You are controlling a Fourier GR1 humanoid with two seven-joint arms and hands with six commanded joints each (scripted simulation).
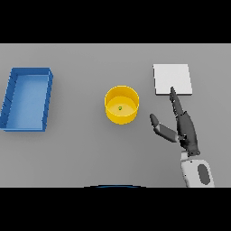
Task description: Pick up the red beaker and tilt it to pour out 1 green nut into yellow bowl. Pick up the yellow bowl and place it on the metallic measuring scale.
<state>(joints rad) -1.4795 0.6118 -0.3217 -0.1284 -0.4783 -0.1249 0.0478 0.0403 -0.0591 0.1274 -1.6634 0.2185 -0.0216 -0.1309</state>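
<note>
Dark and spread wide, the right hand (185, 128) holds nothing just right of the yellow bowl (122, 105) with one green nut (120, 108) inside, fingertips reaching the pale metallic scale (172, 79) beyond, blue tray (27, 99) far left.

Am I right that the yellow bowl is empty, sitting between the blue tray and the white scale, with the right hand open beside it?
Not quite: the yellow bowl is not empty. The head view shows a small green nut lying in it. The rest holds: the bowl sits between the blue tray and the white scale, and the right hand is open beside it.
</note>
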